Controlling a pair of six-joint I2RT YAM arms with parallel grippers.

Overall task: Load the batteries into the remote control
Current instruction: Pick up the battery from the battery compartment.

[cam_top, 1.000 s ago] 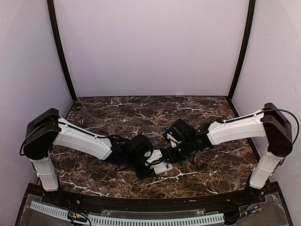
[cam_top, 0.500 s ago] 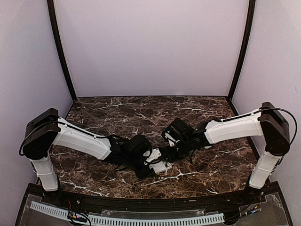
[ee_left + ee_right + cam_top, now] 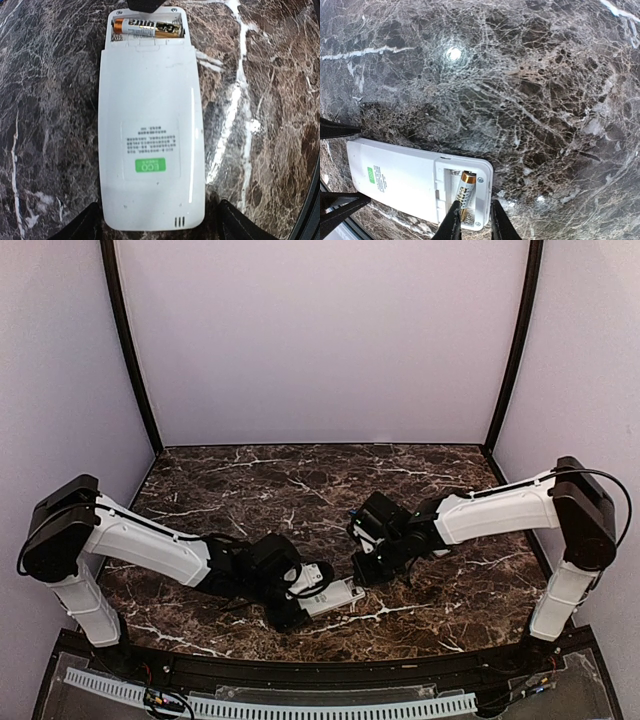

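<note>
Your remote control lies back up on the marble table, near the front edge between the two arms, with a green label on its back. Its battery compartment at the far end is uncovered, and one of the batteries, copper and black, lies crosswise inside. Your left gripper stands wide open. One finger sits on each side of the remote's near end, close to the corners, and it has hold of nothing. Your right gripper hangs over the compartment with its jaws nearly together, the battery lying free below its fingers. They do not pinch it.
</note>
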